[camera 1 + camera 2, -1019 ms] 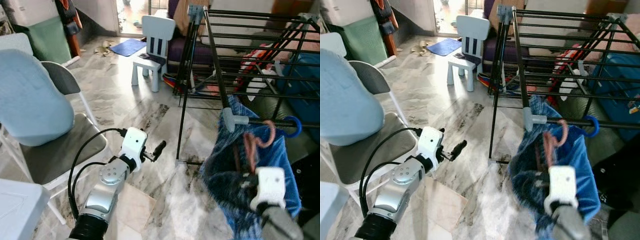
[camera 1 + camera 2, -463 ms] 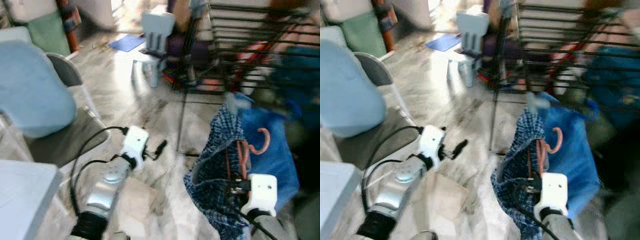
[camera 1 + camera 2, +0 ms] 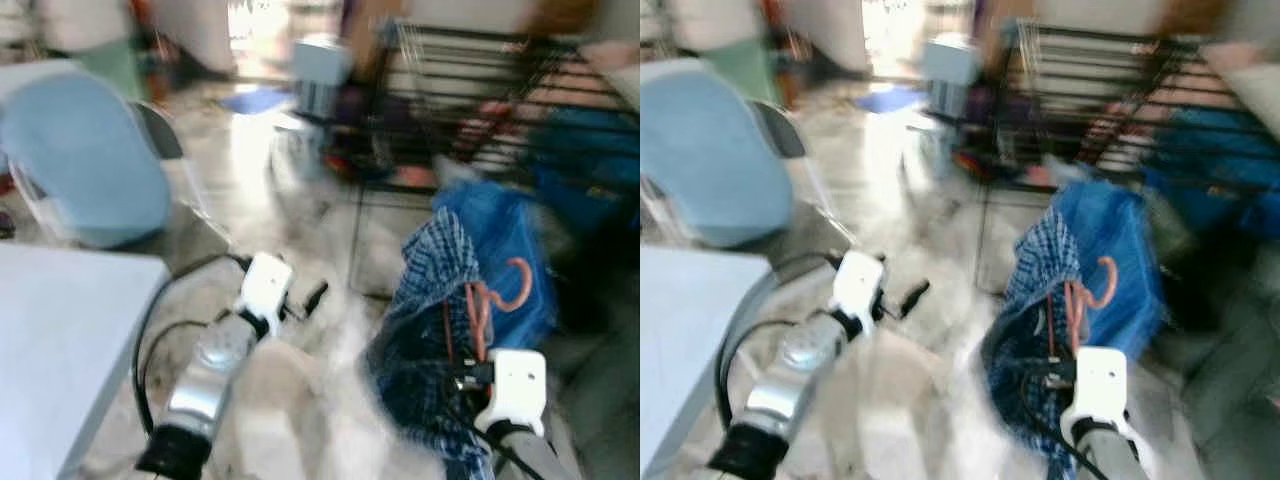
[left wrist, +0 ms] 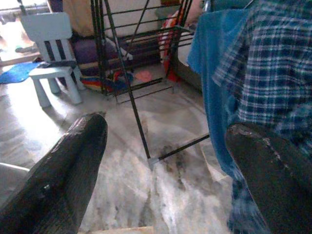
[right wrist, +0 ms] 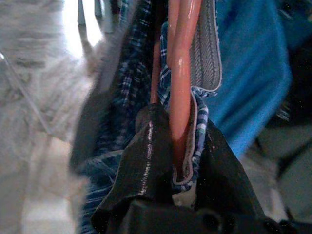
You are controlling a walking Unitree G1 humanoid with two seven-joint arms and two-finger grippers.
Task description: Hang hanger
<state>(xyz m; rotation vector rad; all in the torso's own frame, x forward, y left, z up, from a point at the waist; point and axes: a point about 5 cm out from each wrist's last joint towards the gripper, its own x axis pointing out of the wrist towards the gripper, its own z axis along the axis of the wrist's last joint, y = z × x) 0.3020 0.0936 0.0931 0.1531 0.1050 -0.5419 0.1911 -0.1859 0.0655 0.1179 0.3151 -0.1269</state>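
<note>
Right pincer clamps glossy curved hanger.

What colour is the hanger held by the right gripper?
The hanger is salmon pink, clearest in the right wrist view, clamped in the right gripper.

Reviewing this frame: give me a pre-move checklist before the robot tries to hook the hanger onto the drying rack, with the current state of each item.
1. Right gripper shut on the orange hanger: ok; the fingers pinch its stem along with a fold of cloth.
2. Plaid shirt on the hanger: ok, draped around it.
3. Hook free and upright: ok, it curls above the cloth.
4. Drying rack located: ok, ahead beyond the hanger.
5. Exact rail to hook onto: cannot tell, the head views are blurred.
6. Left gripper out of the way: ok, open, holding nothing, over the floor.
</note>
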